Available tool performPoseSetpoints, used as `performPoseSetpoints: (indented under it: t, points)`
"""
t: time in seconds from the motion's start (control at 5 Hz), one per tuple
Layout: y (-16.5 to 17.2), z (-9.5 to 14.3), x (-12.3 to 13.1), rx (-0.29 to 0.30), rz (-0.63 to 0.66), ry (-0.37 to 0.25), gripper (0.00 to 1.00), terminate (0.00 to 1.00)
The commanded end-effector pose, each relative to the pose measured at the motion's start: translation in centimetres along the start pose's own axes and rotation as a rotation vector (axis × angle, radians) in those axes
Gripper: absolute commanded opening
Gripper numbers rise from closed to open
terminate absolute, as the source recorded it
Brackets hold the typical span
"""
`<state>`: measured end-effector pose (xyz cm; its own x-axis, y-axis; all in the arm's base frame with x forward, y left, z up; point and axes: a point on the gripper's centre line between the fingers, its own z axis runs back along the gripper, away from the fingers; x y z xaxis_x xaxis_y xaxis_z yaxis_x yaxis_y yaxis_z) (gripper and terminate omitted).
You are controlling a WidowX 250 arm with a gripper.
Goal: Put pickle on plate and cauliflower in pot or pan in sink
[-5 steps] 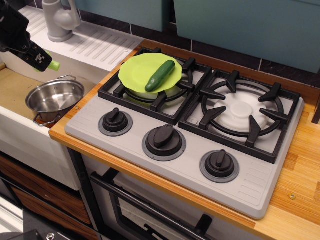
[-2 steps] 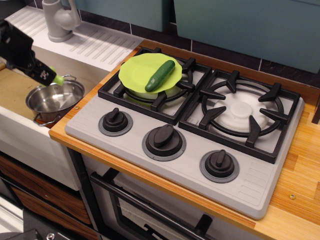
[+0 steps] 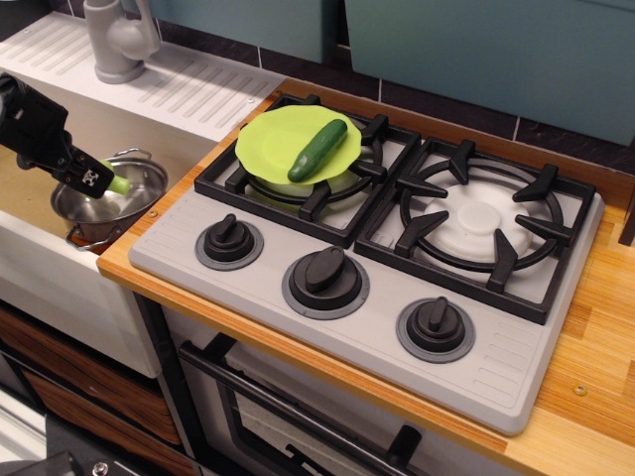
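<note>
Over the pot (image 3: 111,200), hand (image 3: 99,181) grips cauliflower (image 3: 119,183) (mostly hidden).

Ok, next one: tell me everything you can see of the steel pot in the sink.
The pot is small, shiny and looks like stainless steel, with loop handles at its sides. It stands upright on the tan bottom of the sink, close to the counter edge. The gripper hangs over its opening with a light-green piece, the cauliflower, at its tip. Part of the interior is hidden.

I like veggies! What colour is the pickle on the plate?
Dark green pickle, clearest in the observation.image view.
</note>
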<state>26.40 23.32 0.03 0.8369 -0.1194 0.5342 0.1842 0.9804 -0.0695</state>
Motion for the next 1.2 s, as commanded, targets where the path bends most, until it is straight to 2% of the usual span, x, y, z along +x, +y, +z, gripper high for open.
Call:
performPoseSetpoints:
  t: [0.0, 0.2, 1.0]
  points:
    - [-0.4, 2.8, 2.4, 0.060, -0.014, 0.016, 1.00, 0.00]
    - [-0.8, 4.0, 2.9, 0.081, -0.012, 0.041, 1.00, 0.00]
    - [-4.0, 11.6, 5.8, 0.193, 0.013, 0.177, 1.00, 0.00]
